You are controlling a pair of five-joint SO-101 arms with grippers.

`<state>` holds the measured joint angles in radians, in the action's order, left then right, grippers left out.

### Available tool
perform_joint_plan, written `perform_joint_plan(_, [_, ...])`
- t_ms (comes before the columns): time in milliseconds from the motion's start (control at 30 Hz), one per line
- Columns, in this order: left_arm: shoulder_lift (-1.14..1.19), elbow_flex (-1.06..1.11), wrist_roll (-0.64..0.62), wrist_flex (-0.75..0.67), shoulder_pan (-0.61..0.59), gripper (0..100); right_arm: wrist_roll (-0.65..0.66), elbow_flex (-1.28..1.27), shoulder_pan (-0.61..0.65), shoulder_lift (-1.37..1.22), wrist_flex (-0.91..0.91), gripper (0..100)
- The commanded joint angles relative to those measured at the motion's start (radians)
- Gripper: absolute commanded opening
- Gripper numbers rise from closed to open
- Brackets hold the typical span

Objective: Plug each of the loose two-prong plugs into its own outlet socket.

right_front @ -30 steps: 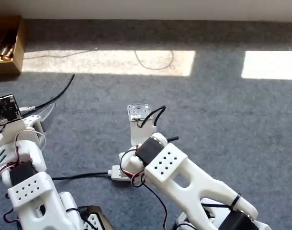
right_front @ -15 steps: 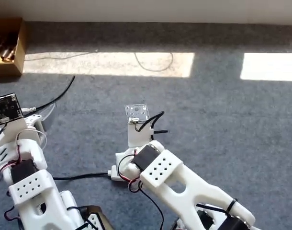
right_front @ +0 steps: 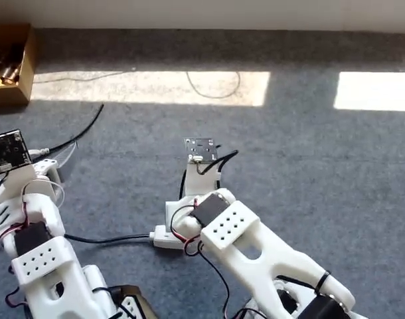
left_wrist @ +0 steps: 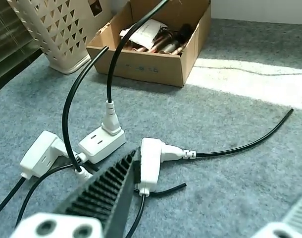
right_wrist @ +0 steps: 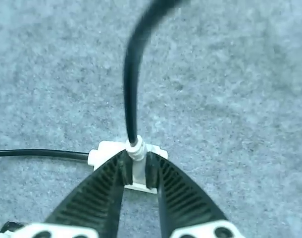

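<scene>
Grey carpet [right_front: 322, 173], black cords [left_wrist: 240, 146]
Right gripper [right_wrist: 136, 166] pinches a white plug [right_wrist: 135, 173] at an outlet socket [right_wrist: 102, 151]; left gripper [left_wrist: 218, 183] gapes wide

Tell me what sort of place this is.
Likely an indoor room, a home or office, with the work done on the floor: grey carpet everywhere, a cardboard box of odds and ends beside a white plastic basket, and sunlight patches as from a window.

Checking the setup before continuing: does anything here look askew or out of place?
One white connector lies tipped on its side on the carpet, beside a socket whose plug stands upright.
</scene>
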<state>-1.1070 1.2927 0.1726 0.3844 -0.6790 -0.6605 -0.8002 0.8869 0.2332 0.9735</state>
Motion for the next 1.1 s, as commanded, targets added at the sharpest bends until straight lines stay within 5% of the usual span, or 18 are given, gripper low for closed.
perform_joint_plan(0, [-0.002, -0.048, -0.005, -0.018, -0.002, 46, -0.005, -0.096, 0.001, -0.035, -0.001, 0.5])
perform_joint_plan(367, [0.002, -0.087, -0.005, -0.017, 0.001, 46, 0.127, -0.381, 0.093, 0.361, -0.110, 0.5])
perform_joint_plan(1067, [0.001, -0.147, -0.005, 0.064, 0.004, 46, 0.178, -0.390, 0.001, 0.265, -0.134, 0.5])
